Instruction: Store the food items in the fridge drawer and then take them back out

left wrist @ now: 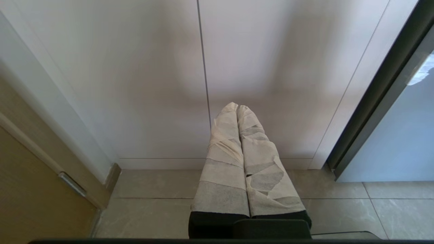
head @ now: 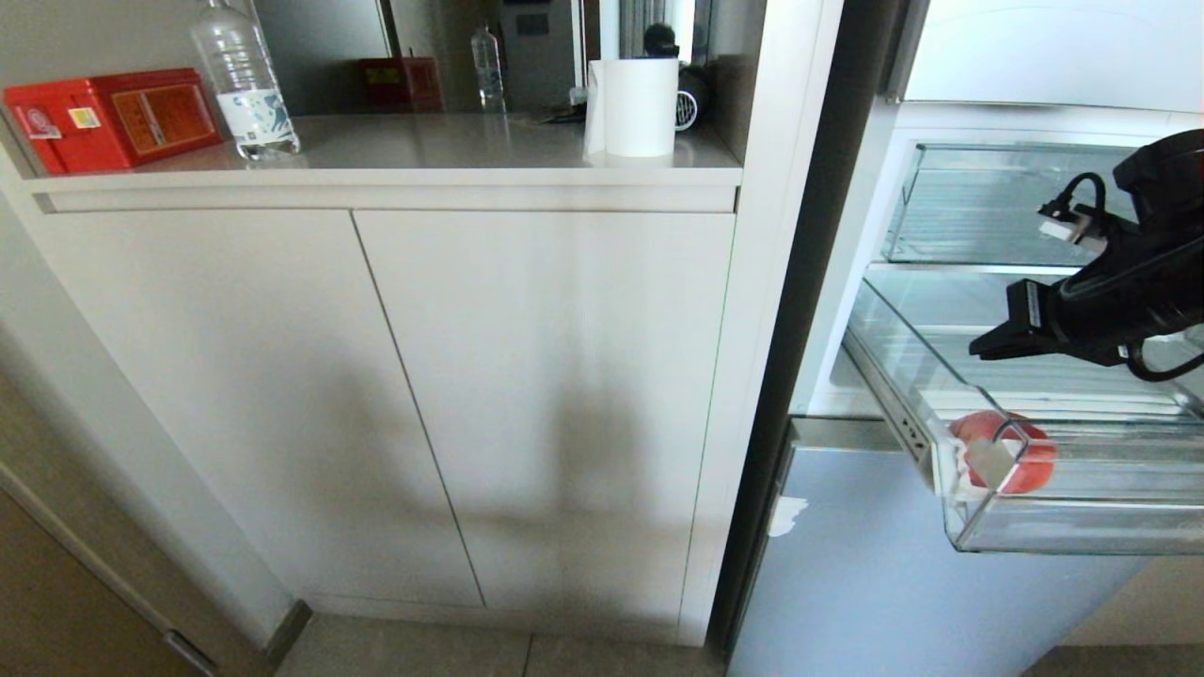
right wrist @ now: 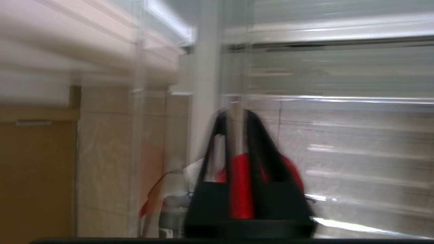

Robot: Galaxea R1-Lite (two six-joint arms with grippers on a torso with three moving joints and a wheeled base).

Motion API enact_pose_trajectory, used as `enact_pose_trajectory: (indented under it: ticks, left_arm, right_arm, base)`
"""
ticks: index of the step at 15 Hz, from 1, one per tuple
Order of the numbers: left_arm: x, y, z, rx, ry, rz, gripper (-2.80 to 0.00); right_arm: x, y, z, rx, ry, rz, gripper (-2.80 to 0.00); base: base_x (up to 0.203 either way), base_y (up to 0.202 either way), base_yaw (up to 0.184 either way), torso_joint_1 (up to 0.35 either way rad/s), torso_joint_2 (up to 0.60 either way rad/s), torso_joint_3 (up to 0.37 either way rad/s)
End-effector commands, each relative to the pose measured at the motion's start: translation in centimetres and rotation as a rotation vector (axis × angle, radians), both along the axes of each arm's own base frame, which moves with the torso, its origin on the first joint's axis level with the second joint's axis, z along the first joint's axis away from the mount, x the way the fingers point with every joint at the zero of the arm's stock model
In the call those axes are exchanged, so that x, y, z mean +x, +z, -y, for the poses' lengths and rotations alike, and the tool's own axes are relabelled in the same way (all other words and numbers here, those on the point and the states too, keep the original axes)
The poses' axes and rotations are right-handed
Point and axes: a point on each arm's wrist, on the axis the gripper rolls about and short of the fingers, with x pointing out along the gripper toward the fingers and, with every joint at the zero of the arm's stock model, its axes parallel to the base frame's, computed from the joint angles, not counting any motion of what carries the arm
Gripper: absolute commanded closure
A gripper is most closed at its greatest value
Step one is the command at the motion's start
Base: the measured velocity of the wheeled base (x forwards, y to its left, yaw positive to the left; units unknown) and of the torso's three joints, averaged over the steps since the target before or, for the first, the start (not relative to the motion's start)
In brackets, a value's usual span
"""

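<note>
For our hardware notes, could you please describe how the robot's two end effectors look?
The left end effector has two long fingers wrapped in off-white tape on a black base. The right end effector is black, with a black cable looping to a white plug.

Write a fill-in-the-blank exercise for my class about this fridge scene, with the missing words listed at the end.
1. The red food item lies inside the pulled-out clear ____ of the fridge.
2. On the counter, the water bottle stands beside a box coloured ____.
3. The right gripper is positioned ____ the drawer.
4. The left gripper, wrapped in pale tape, points at the ____ cabinet doors.

Missing words: drawer; red; above; white
</note>
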Motion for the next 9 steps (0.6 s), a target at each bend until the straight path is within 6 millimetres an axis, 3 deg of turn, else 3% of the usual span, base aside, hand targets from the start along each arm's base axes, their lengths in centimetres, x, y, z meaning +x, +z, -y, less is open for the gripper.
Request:
enact_pose_trajectory:
  ticks: [1, 4, 9]
  left_arm:
    - [0.0, 0.0, 0.0, 0.000, 0.000, 0.000, 0.00]
    - [0.0, 0.0, 0.0, 0.000, 0.000, 0.000, 0.00]
    - [0.0, 0.0, 0.0, 0.000, 0.001, -0.001, 0.00]
  right_arm:
    - [0.4, -0.3, 0.1, -0.015, -0.014, -0.009, -2.80]
    - [-0.4, 0.3, 0.7, -0.042, -0.058, -0.011, -2.80]
    - [-1.0, -0.3, 1.0, -0.070, -0.092, -0.116, -2.80]
  base:
    - [0.000, 0.000, 0.000, 0.000, 0.00, 0.000]
    - [0.000, 0.000, 0.000, 0.000, 0.00, 0.000]
    - [0.000, 0.000, 0.000, 0.000, 0.00, 0.000]
